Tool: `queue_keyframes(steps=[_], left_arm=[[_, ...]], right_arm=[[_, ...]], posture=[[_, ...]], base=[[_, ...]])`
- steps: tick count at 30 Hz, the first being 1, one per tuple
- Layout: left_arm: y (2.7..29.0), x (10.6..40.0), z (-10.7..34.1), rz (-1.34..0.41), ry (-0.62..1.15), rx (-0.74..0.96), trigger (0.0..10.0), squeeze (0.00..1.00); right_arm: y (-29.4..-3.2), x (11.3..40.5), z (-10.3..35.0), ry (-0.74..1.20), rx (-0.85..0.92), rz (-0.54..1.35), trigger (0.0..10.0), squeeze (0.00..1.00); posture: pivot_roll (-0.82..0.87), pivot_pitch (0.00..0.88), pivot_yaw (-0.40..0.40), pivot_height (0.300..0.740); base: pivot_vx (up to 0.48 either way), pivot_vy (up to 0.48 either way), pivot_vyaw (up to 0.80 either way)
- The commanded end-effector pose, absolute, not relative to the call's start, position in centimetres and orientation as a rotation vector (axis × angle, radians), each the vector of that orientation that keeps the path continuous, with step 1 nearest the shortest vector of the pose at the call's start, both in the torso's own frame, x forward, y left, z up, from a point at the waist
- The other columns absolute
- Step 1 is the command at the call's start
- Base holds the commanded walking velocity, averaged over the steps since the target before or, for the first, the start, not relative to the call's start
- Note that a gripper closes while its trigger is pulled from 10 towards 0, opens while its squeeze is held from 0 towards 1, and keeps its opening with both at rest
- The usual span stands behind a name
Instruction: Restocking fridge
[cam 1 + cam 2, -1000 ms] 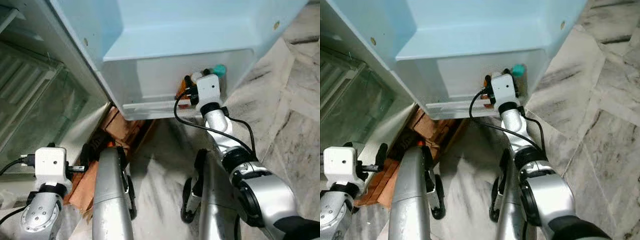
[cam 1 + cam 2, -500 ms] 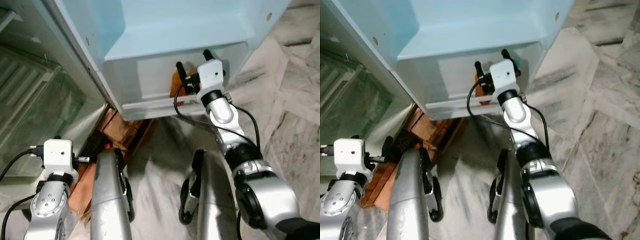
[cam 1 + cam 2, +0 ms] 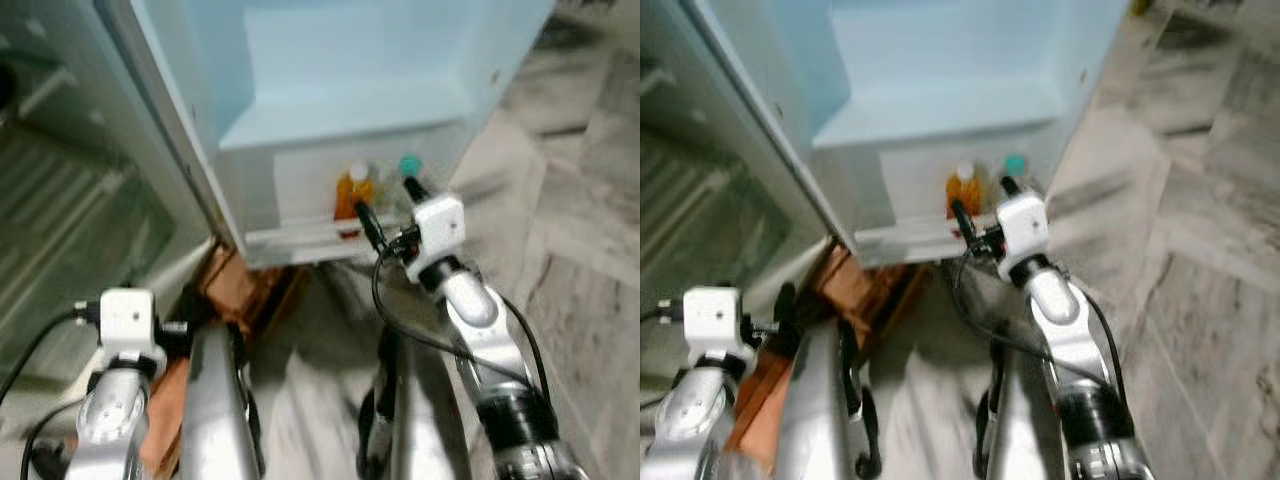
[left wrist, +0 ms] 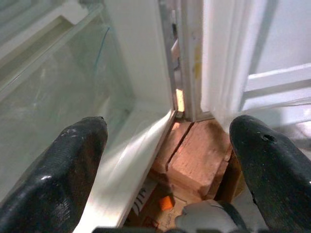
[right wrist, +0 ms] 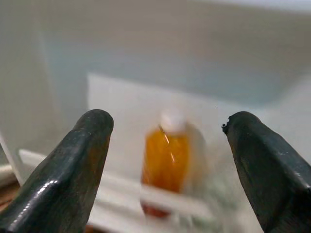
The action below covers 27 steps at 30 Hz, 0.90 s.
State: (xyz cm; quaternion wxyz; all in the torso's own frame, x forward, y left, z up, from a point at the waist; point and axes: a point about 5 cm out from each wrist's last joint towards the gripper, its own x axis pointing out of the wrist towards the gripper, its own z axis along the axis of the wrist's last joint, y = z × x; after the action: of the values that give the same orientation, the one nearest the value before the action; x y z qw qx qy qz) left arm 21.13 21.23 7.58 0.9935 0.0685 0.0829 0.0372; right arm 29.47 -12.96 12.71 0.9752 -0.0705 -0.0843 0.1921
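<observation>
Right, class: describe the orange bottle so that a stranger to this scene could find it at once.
Start at the open fridge door and go down to its lowest shelf. The orange bottle stands there behind the rail, beside a teal-capped bottle. Its amber contents and white cap set it apart.

Orange bottle (image 3: 352,194), pale blue fridge door (image 3: 340,60), grey-veined marble floor (image 3: 590,270)

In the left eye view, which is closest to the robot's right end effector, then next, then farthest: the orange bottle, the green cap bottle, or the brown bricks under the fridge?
From the right end effector:
1. Orange bottle and green cap bottle, both in the door shelf: too close to call.
2. Brown bricks, down by the fridge's base, toward the robot's left.
</observation>
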Motion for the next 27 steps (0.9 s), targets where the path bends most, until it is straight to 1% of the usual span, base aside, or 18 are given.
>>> queue_keyframes(steps=[1, 2, 4, 5, 7, 8, 10, 11, 15, 17, 21, 26, 27], left_arm=[[21.2, 20.9, 6.9, 0.092, 0.18, 0.133, 10.0, 0.0], [21.3, 21.1, 7.0, 0.103, 0.171, 0.129, 10.0, 0.0], [21.3, 21.2, 7.0, 0.107, 0.168, 0.129, 10.0, 0.0], [21.7, 21.6, 7.3, 0.123, 0.153, 0.13, 10.0, 0.0], [21.9, 21.8, 7.4, 0.133, 0.145, 0.131, 10.0, 0.0], [22.4, 22.3, 7.7, 0.151, 0.127, 0.134, 10.0, 0.0], [22.5, 22.4, 7.9, 0.156, 0.12, 0.136, 10.0, 0.0], [22.5, 22.6, 7.8, 0.152, 0.118, 0.138, 10.0, 0.0], [22.0, 22.7, 7.7, 0.14, 0.112, 0.137, 10.0, 0.0], [21.4, 22.3, 7.3, 0.115, 0.121, 0.13, 10.0, 0.0], [20.6, 22.1, 7.0, 0.089, 0.126, 0.143, 10.0, 0.0], [20.5, 23.1, 7.2, 0.068, 0.106, 0.147, 10.0, 0.0], [20.5, 23.1, 7.2, 0.068, 0.106, 0.147, 10.0, 0.0]], right_arm=[[-13.3, 28.6, 13.1, -0.187, -0.126, 0.304, 10.0, 0.0], [-13.5, 27.9, 13.0, -0.177, -0.112, 0.251, 10.0, 0.0], [-13.6, 27.7, 13.0, -0.181, -0.118, 0.239, 10.0, 0.0], [-14.0, 27.4, 13.0, -0.183, -0.105, 0.196, 10.0, 0.0], [-14.3, 27.3, 13.0, -0.189, -0.108, 0.178, 10.0, 0.0], [-15.1, 27.2, 12.9, -0.177, -0.096, 0.131, 10.0, 0.0], [-15.6, 27.3, 12.9, -0.166, -0.086, 0.109, 10.0, 0.0], [-15.8, 27.4, 12.8, -0.157, -0.088, 0.113, 10.0, 0.0], [-16.0, 27.5, 12.8, -0.14, -0.091, 0.106, 10.0, 0.0], [-16.2, 27.5, 12.2, -0.108, -0.055, 0.07, 10.0, 0.0], [-15.6, 27.5, 11.6, -0.076, -0.005, 0.069, 10.0, 0.0], [-14.6, 27.5, 11.7, -0.084, 0.005, 0.1, 10.0, 0.0], [-14.6, 27.5, 11.7, -0.084, 0.005, 0.1, 10.0, 0.0]], posture=[[0.04, 0.049, -0.018, 0.535], [0.04, 0.046, -0.019, 0.535], [0.04, 0.039, -0.018, 0.535], [0.04, 0.033, -0.017, 0.535], [0.04, 0.033, -0.017, 0.535], [0.03, 0.021, -0.018, 0.535], [0.03, 0.021, -0.018, 0.535], [0.03, 0.015, -0.028, 0.545], [0.03, 0.009, -0.019, 0.565], [0.03, 0.0, -0.024, 0.58], [0.03, 0.0, -0.029, 0.605], [0.02, 0.0, -0.024, 0.64], [0.02, 0.0, -0.024, 0.64]], base=[[0.0, 0.0, 0.0], [0.0, 0.0, 0.0], [0.0, 0.0, 0.0], [0.0, 0.0, 0.0], [0.0, 0.0, 0.0], [0.0, 0.0, 0.0], [0.0, 0.0, 0.0], [0.0, 0.0, 0.0], [0.0, 0.0, 0.0], [0.0, 0.0, 0.0], [0.0, 0.0, 0.0], [0.0, 0.0, 0.0], [0.0, 0.0, 0.0]])
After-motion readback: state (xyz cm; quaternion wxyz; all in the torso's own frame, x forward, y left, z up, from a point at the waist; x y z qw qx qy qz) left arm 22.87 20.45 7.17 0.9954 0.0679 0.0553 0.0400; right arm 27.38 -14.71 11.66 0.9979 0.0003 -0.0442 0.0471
